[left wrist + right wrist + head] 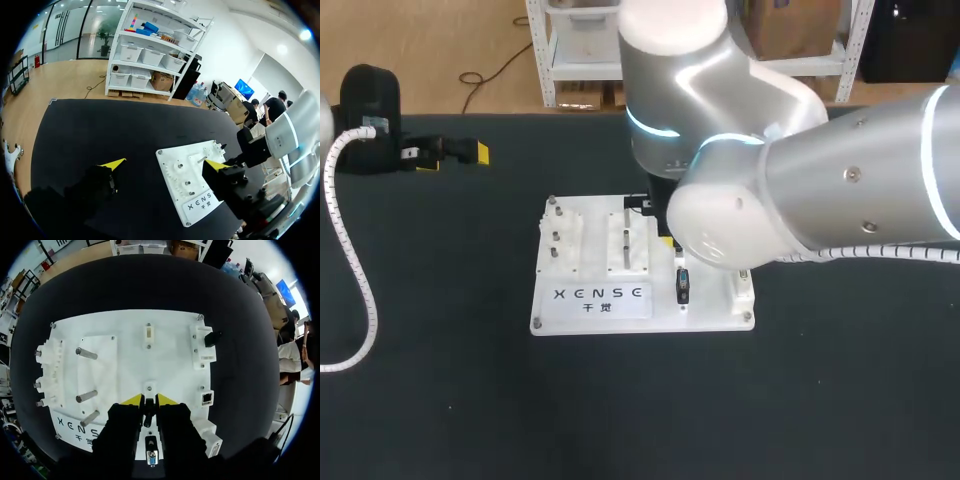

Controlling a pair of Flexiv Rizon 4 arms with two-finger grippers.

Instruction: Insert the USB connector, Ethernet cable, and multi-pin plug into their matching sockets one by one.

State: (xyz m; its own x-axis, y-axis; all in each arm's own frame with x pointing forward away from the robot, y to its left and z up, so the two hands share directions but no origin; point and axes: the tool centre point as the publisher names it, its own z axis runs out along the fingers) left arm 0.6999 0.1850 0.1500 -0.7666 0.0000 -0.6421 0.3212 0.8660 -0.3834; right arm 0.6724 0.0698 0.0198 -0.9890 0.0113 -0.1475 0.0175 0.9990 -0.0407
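Across the middle of the black tabletop: right arm comes in from the right edge, its elbow hanging over the white board and hiding the board's far right part in the head view. Board lies flat, printed edge toward the near edge of the tabletop.

Left gripper sits near the far left corner of the tabletop, well apart from the board. Jaws wide, nothing between them.

Right gripper hangs over the board's far half, just beyond the middle. Jaws narrow, closed from both sides on a slim dark connector; which kind it is cannot be resolved.

Multi-pin plug stands on the board by its near edge, on the near side of the right gripper. Ethernet socket is at the board's right edge. A black piece sits in a white block at the board's far right corner. Three metal pegs stand on the left half.
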